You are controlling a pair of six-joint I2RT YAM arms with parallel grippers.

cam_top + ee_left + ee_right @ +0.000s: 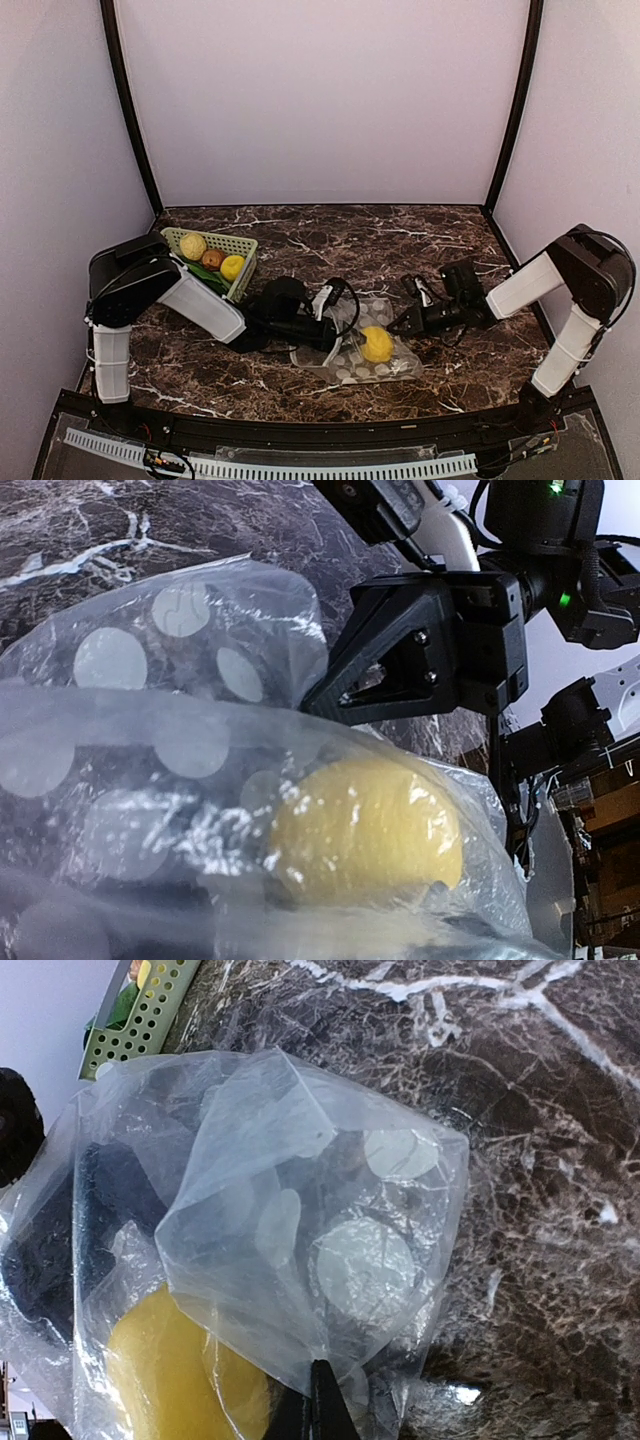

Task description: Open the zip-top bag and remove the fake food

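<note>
Crinkled clear dotted zip-top bag [362, 345]; smooth round yellow fake food [377, 343] inside.

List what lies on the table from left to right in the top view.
Green basket holding toy fruit → left hand → yellow lemon piece inside the zip-top bag → right hand.

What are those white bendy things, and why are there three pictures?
They are two robot arms with pinching grippers. One picture looks down from above; the other two come from small cameras on each wrist. On the marble table lies a clear dotted bag with a yellow toy lemon inside. The right gripper is shut, pinching the bag's edge. The left gripper reaches into the bag near the lemon; it is open and does not hold it. A green basket holds other toy foods.
</note>
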